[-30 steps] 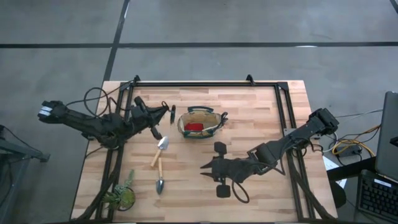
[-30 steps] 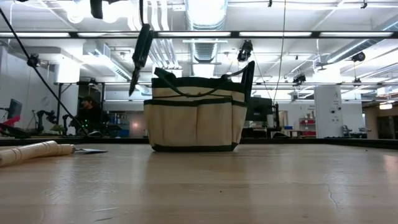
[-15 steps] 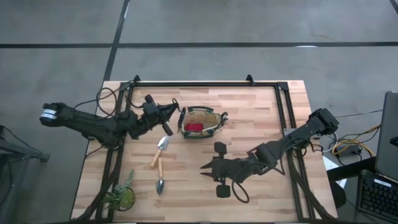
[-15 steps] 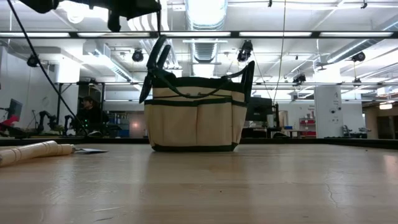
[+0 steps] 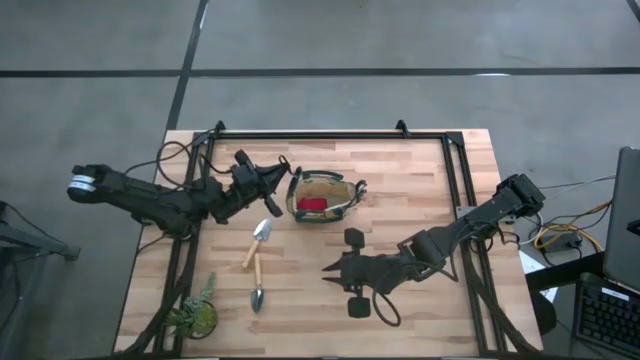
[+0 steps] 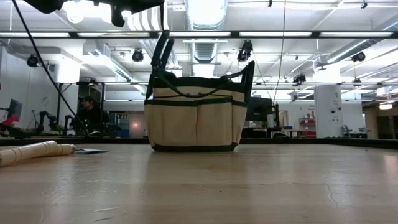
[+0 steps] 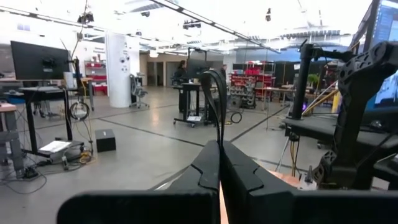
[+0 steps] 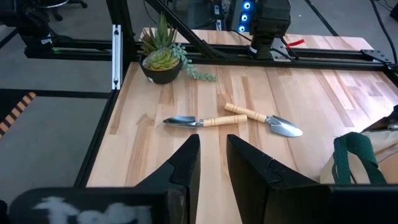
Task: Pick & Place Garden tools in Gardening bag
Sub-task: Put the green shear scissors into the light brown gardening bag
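The olive-tan gardening bag (image 5: 341, 186) stands upright at the table's middle, toward the far side, with a small red item (image 5: 312, 204) inside. My left gripper (image 5: 262, 183) is shut on the strap of dark pruning shears (image 6: 160, 62) just left of the bag's rim. A second pair of shears is out of view. Two trowels (image 5: 257, 241) (image 5: 257, 287) with pale handles lie flat on the table, nearer than the bag and to its left. My right gripper (image 5: 328, 268) is open and empty, nearer than the bag, its fingers pointing left toward the trowels (image 8: 193, 121). My left gripper pinches the shears' thin strap loop between its two fingers. The fingers are level and come from the table's left. The strap loop sticks out past the fingertips, and the shears hang from it. They are clear of the table and slant down, their lower end (image 6: 150, 92) at the bag's left rim.
A green plant in a dark pot (image 5: 195, 315) stands at the near left corner. A black frame rail (image 5: 320, 135) runs along the table's far edge and down both sides. The bag's dark loop handles (image 6: 244, 74) stand up above its rim.
My left gripper has carried the shears toward the table's right and a little toward the far edge, up to the bag's left rim. The shears still hang at about the same slant. My right arm has kept still.
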